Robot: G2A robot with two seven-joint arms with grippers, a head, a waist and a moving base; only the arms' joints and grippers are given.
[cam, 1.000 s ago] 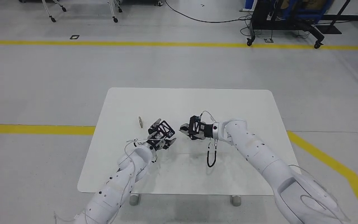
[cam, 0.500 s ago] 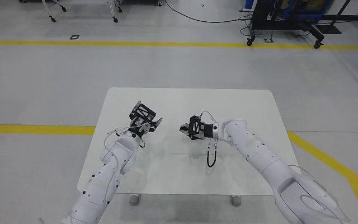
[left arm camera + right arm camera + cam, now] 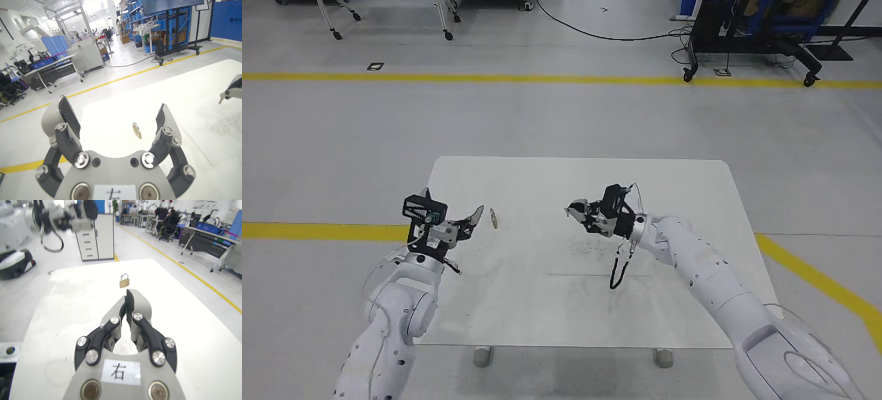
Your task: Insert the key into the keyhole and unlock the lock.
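While the brass padlock (image 3: 494, 217) sits on the white table (image 3: 662, 290) just beside our left gripper (image 3: 456, 222) and well apart from the right gripper (image 3: 574, 210), we judge that grasping it comes first.

From the left wrist, our jaws gape wide with the padlock ahead between them, seemingly upright, shackle up. We should close on the body's broad faces and leave the base free for the keyhole. Farther off, the right claw pinches a small key (image 3: 220, 98), blade pointing down.

From the right wrist, the pads press together and hide the key. The padlock faces us, so hold steady until it is lifted.
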